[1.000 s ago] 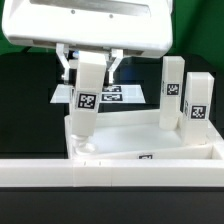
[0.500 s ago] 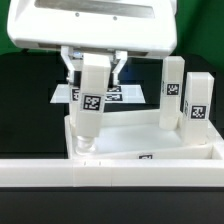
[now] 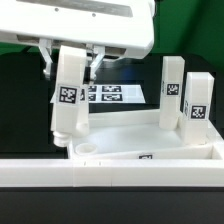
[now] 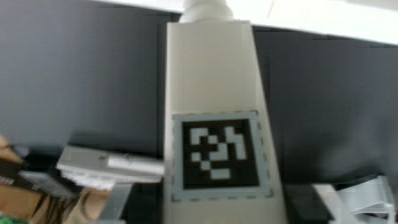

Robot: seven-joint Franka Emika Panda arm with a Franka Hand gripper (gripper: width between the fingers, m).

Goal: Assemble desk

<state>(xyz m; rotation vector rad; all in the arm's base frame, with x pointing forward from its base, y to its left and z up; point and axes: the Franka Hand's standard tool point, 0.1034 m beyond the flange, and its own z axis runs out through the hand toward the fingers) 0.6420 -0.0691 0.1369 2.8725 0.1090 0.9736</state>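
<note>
The white tray-like tabletop [image 3: 150, 138] lies against the long white low wall, sockets up. Two white tagged legs [image 3: 172, 92] [image 3: 197, 110] stand upright in its corners at the exterior view's right. My gripper [image 3: 72, 66] is shut on a third white leg [image 3: 67, 103] with a black-and-white tag, held upright and slightly tilted. Its lower end hangs just left of and above the tabletop's near-left corner socket [image 3: 88, 150]. In the wrist view the leg [image 4: 214, 110] fills the middle, tag facing the camera, with a metal finger [image 4: 93, 162] beside it.
The long white low wall [image 3: 110, 172] runs across the front. The marker board [image 3: 108, 95] lies flat on the black table behind the tabletop. The arm's white body [image 3: 80, 22] fills the upper part of the exterior view.
My gripper has moved with the leg to the exterior view's left and slightly up, away from the near-left corner socket where its lower end stood before.
</note>
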